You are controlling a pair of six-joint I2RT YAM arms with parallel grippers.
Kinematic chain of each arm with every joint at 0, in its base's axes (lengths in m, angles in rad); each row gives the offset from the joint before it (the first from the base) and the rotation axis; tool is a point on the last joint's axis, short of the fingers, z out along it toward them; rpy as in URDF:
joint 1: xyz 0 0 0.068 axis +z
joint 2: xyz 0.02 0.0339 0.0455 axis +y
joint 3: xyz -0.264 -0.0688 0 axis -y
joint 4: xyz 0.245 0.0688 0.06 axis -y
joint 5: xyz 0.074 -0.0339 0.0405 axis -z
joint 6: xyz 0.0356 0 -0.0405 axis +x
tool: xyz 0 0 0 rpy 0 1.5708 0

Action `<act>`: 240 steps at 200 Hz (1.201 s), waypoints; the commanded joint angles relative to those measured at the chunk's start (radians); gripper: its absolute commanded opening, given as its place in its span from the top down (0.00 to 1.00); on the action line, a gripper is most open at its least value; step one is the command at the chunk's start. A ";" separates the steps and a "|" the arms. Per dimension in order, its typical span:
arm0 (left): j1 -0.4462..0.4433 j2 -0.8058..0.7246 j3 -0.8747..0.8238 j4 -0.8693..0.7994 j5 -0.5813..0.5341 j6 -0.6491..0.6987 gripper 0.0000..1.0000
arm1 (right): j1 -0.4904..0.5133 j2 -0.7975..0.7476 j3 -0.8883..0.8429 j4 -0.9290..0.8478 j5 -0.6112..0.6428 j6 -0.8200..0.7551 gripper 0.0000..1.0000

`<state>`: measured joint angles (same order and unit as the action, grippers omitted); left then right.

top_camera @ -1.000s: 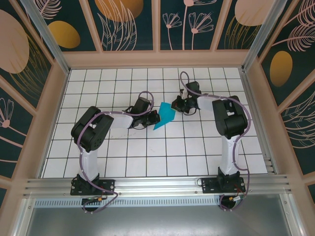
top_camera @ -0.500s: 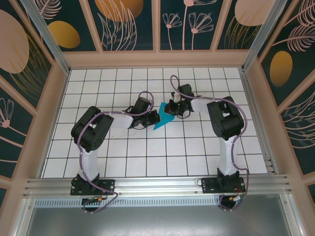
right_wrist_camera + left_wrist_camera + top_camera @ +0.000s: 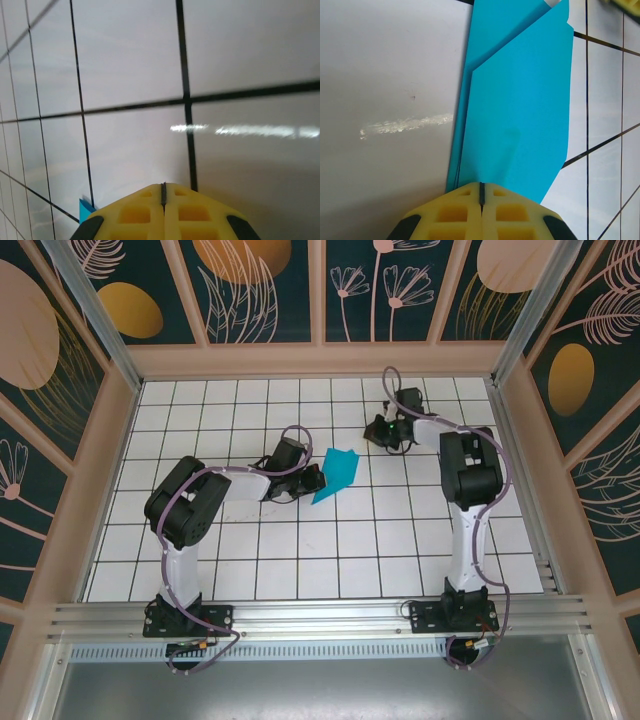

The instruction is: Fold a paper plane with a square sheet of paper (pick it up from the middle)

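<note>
Top external view, judged as a crease-setting step: pinning the left-hand end of the folded teal-blue square sheet of paper, lying flat on the white grid-tiled table, under the pressed-together tips of the left gripper. Moving the right gripper, likewise closed and empty, well apart. Advisably pressing straight down, avoiding sideways drag, sweeping along the fold.

Reads as a robotics lab test cell rather than a home or shop. Boxed in on three sides by dark teal panels printed with peach leaves and flowers, set in a pale wooden frame. Floored with a white tabletop ruled in a black grid. Fitted along the near edge with an aluminium rail carrying two bolted robot arms trailing looped purple cables.
</note>
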<state>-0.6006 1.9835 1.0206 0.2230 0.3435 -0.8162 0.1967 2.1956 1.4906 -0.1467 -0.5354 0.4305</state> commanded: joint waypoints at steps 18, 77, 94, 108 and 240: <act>0.002 0.041 -0.030 -0.154 -0.008 0.024 1.00 | 0.072 -0.145 -0.057 -0.010 -0.025 -0.027 0.98; 0.002 0.038 -0.029 -0.152 -0.017 0.025 1.00 | 0.190 -0.182 -0.270 0.097 -0.092 0.068 0.98; 0.002 0.038 -0.030 -0.151 -0.017 0.023 1.00 | 0.197 -0.156 -0.269 0.102 -0.104 0.067 0.99; 0.002 0.038 -0.033 -0.151 -0.016 0.024 1.00 | 0.192 -0.133 -0.253 0.093 -0.087 0.057 0.99; 0.002 0.030 -0.042 -0.137 -0.008 0.010 1.00 | 0.069 -0.121 -0.114 0.038 -0.005 0.057 0.99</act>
<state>-0.6006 1.9835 1.0199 0.2237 0.3431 -0.8139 0.2245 2.1414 1.4075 -0.1085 -0.5159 0.4965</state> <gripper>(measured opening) 0.068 0.055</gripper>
